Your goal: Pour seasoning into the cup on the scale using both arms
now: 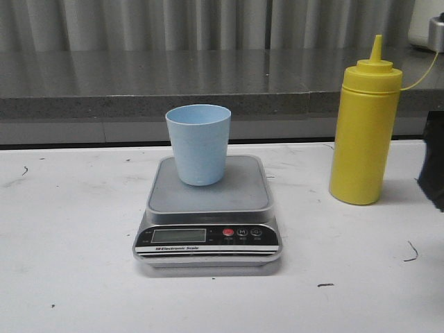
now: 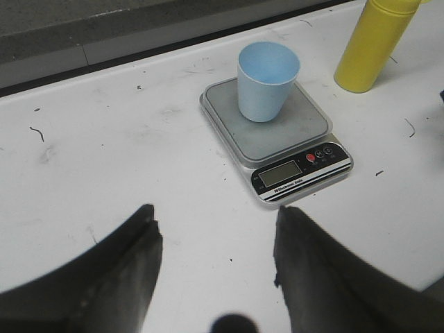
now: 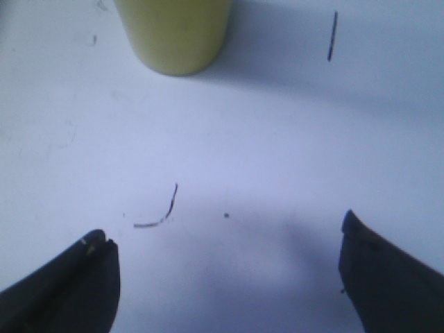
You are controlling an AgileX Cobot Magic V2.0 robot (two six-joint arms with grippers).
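Note:
The pale blue cup (image 1: 198, 142) stands upright on the grey platform of the scale (image 1: 208, 201) at the table's middle. The yellow seasoning bottle (image 1: 365, 128) stands upright on the table to the right of the scale, its cap strap trailing right. In the left wrist view the cup (image 2: 266, 80), the scale (image 2: 284, 139) and the bottle (image 2: 374, 45) lie well beyond my left gripper (image 2: 218, 232), which is open and empty over bare table. My right gripper (image 3: 225, 239) is open and empty, a short way from the bottle's base (image 3: 173, 35). A dark part of the right arm (image 1: 433, 177) shows at the front view's right edge.
The white table (image 1: 69, 243) carries small dark scuff marks (image 1: 411, 253). A grey stone ledge (image 1: 139, 87) and a curtain run along the back. A metal part of the right arm shows in front of the ledge at the far right.

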